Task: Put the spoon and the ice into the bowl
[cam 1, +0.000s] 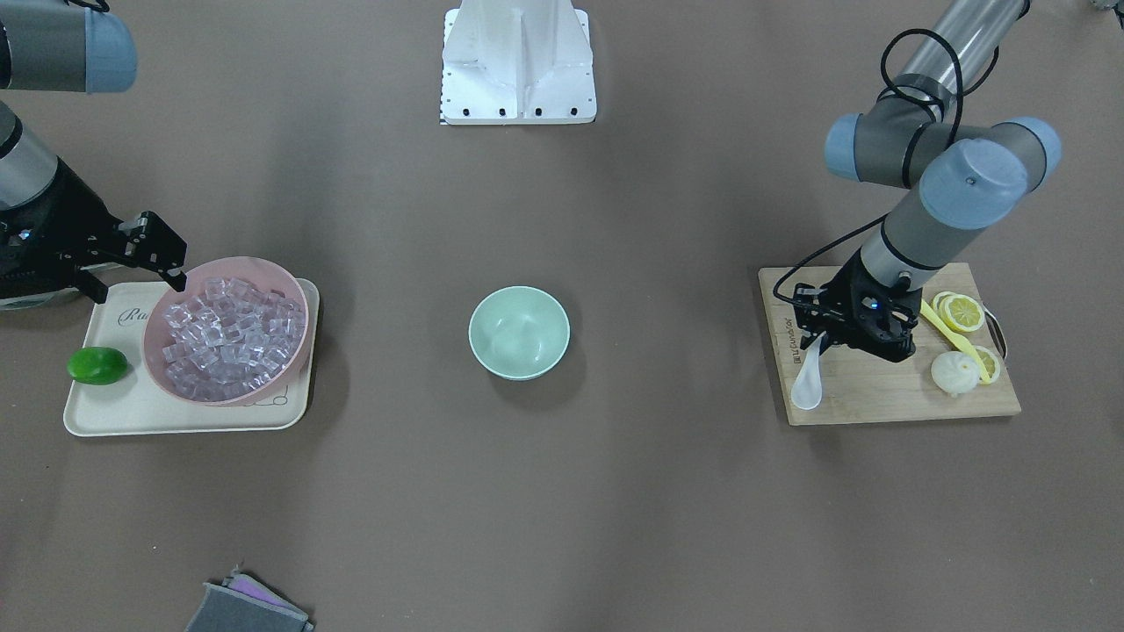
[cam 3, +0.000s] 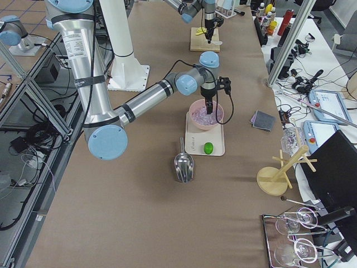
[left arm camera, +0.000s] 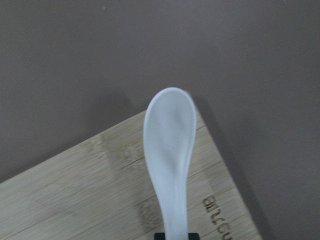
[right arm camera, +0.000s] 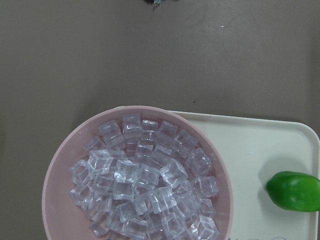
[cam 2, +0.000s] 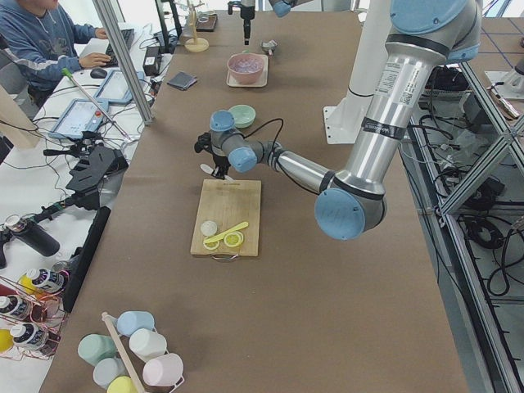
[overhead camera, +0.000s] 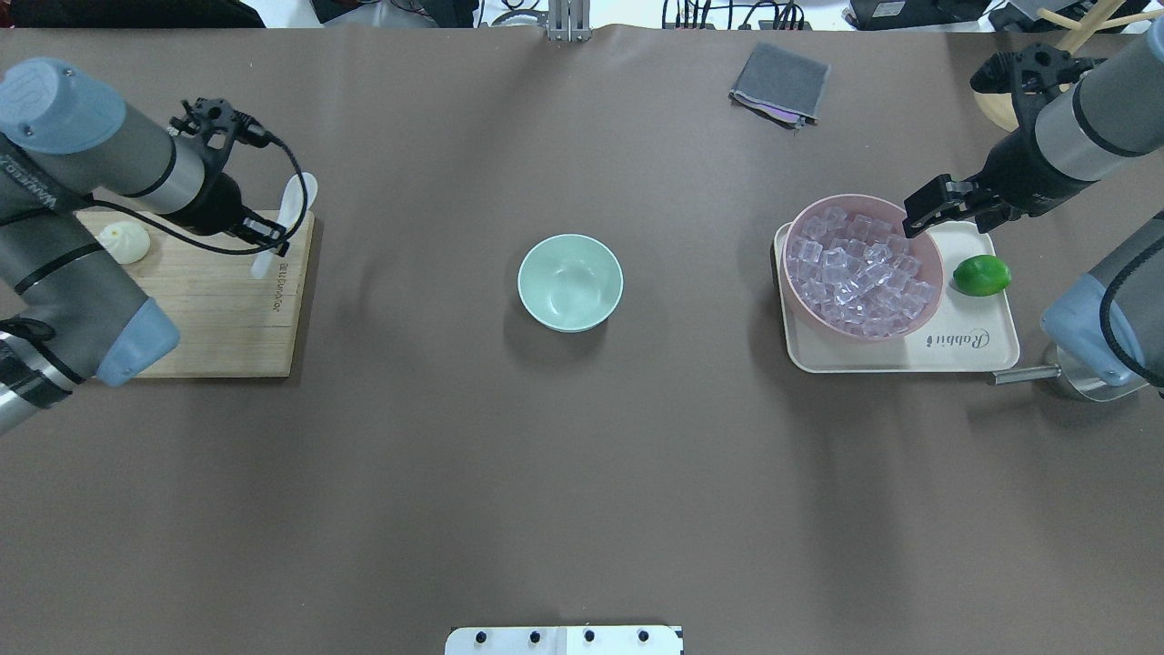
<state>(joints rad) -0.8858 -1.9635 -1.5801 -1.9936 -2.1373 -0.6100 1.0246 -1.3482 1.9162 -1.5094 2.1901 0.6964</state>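
Observation:
The mint-green bowl (cam 1: 518, 332) stands empty at the table's middle, also in the overhead view (overhead camera: 570, 282). My left gripper (cam 1: 823, 341) is shut on the handle of the white spoon (cam 1: 807, 386). It holds the spoon just over the corner of the wooden cutting board (cam 1: 887, 395), scoop pointing away in the left wrist view (left arm camera: 170, 130). The ice (cam 1: 228, 333) fills the pink bowl (cam 1: 290, 281) on a cream tray (cam 1: 132, 412). My right gripper (overhead camera: 946, 216) is open and empty above that bowl's rim. The ice also shows in the right wrist view (right arm camera: 145, 182).
A green lime (cam 1: 97, 365) lies on the tray beside the pink bowl. Lemon slices (cam 1: 961, 312), a white bun (cam 1: 954, 373) and a long yellow utensil (cam 1: 953, 338) lie on the cutting board. A metal scoop (overhead camera: 1078, 377) and a grey cloth (overhead camera: 780, 84) lie on the table.

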